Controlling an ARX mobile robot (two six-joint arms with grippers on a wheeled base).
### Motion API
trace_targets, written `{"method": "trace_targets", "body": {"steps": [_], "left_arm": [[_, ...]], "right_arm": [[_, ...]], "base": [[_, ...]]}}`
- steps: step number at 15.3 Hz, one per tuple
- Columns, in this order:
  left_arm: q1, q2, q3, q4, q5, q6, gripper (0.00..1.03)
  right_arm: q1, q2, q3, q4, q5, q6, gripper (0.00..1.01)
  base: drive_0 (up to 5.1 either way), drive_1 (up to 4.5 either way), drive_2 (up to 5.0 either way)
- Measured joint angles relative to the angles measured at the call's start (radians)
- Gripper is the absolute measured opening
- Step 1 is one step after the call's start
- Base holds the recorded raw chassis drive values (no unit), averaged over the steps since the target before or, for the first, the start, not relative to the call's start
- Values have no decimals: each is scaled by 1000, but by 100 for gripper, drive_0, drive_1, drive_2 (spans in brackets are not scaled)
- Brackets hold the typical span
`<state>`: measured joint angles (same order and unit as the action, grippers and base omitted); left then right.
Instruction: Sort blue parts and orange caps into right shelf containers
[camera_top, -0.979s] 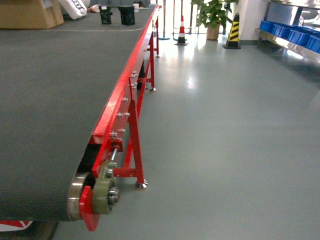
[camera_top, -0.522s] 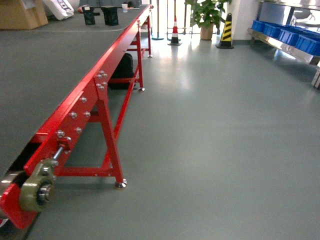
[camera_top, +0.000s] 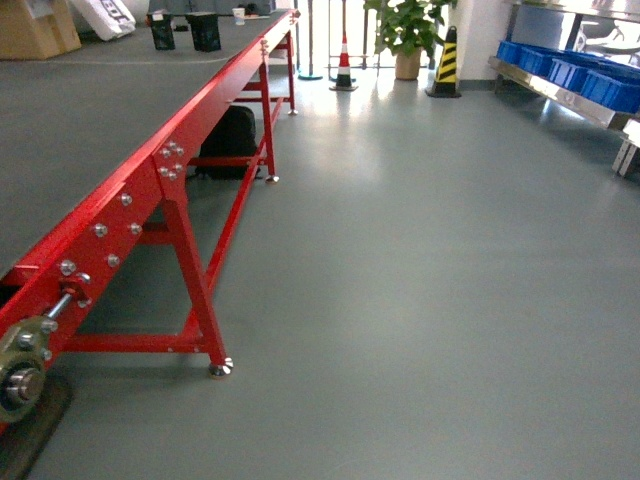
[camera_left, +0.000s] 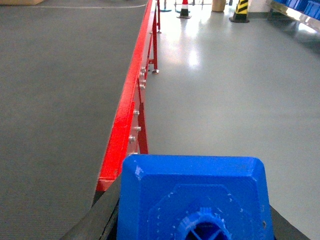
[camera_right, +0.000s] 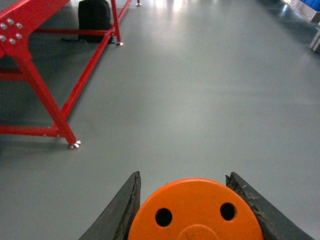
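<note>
Blue part (camera_left: 195, 197) and orange cap (camera_right: 196, 211) sit clamped between level jaws

All I see of my robot is dark fingers: the left gripper (camera_left: 195, 220) shows smooth black wedges, the right gripper (camera_right: 192, 210) shows blades with worn, ragged edges.

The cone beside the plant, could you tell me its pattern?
Yellow and black diagonal stripes on the cone, clearest in the head view.
</note>
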<state>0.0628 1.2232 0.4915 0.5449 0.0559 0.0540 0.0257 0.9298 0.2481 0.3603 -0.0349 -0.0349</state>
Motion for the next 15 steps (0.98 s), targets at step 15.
{"method": "trace_targets", "body": {"steps": [15], "left_arm": [[3, -5, -2, -6, 1, 3, 45]], "right_arm": [[0, 0, -1, -1, 0, 0, 44]], "base": [[234, 2, -225]]}}
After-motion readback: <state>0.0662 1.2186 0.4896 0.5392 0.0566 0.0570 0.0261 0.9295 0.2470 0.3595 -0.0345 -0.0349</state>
